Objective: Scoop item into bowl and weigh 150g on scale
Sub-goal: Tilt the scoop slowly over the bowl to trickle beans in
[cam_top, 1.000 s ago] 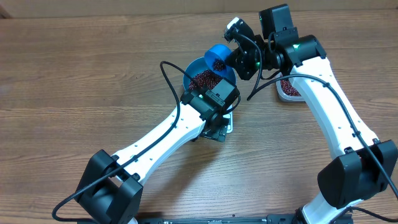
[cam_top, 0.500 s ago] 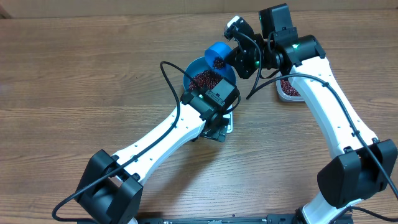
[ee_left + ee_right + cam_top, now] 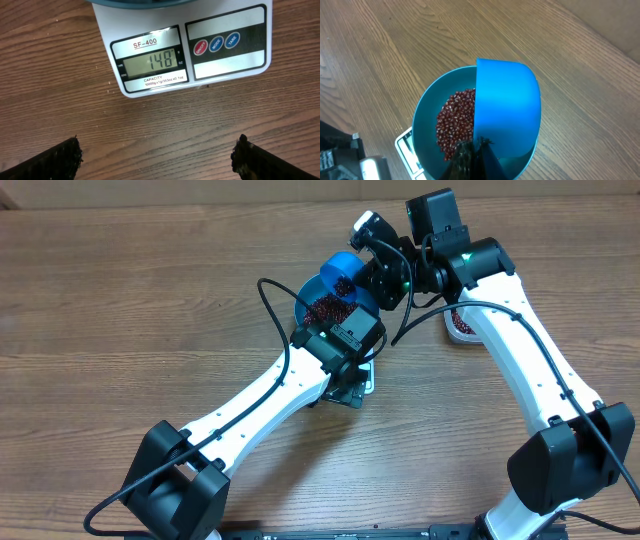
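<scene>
Beans (image 3: 455, 122) below scoop (image 3: 507, 107) in right jaws

Brown wood-grain table (image 3: 110, 300) under even soft light, paler tan strip (image 3: 200, 190) beyond its far edge

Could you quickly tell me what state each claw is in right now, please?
Left claw: open, holding nothing.
Right claw: closed on the blue scoop over the bowl.
</scene>
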`<state>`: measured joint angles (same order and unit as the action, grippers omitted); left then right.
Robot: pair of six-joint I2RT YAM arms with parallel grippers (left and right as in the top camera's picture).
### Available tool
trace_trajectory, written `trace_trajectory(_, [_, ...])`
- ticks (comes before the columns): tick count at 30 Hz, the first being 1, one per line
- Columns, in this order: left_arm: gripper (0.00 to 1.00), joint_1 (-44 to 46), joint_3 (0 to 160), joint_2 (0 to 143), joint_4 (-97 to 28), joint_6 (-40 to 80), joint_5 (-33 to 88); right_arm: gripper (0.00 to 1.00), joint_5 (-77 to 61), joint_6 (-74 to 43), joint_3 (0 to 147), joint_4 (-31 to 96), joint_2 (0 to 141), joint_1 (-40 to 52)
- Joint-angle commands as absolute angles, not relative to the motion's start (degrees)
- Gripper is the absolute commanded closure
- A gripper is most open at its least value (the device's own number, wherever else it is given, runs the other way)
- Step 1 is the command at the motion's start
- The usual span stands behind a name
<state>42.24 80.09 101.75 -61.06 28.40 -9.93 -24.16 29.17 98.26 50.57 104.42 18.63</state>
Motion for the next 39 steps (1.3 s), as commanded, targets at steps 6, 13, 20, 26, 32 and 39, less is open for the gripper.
trace_trajectory(6, [0.00,42.02,79.81,100.18,-61.04,29.17,-10.92,0.96,-24.67,27.53,99.70,49.76,104.73,19.05])
trace_trajectory(13, [0.01,42.02,79.81,100.16,-61.04,29.17,-10.92,0.96,-19.68,23.62,99.70,49.06,104.73,19.51])
trace_trajectory(20, [0.01,42.02,79.81,100.18,-61.01,29.17,-10.92,0.96,-20.60,24.01,99.70,49.41,104.73,19.64])
trace_trajectory(26, [0.00,42.02,79.81,100.18,-61.04,29.17,-10.92,0.96,-20.60,24.01,99.70,49.54,104.73,19.66])
trace_trajectory(32, [0.00,42.02,79.81,100.16,-61.04,29.17,-10.92,0.96,-20.60,23.99,99.70,49.60,104.73,19.66])
trace_trajectory(39, [0.00,42.02,79.81,100.18,-61.04,29.17,-10.92,0.95,-20.60,23.99,99.70,49.58,104.73,19.66])
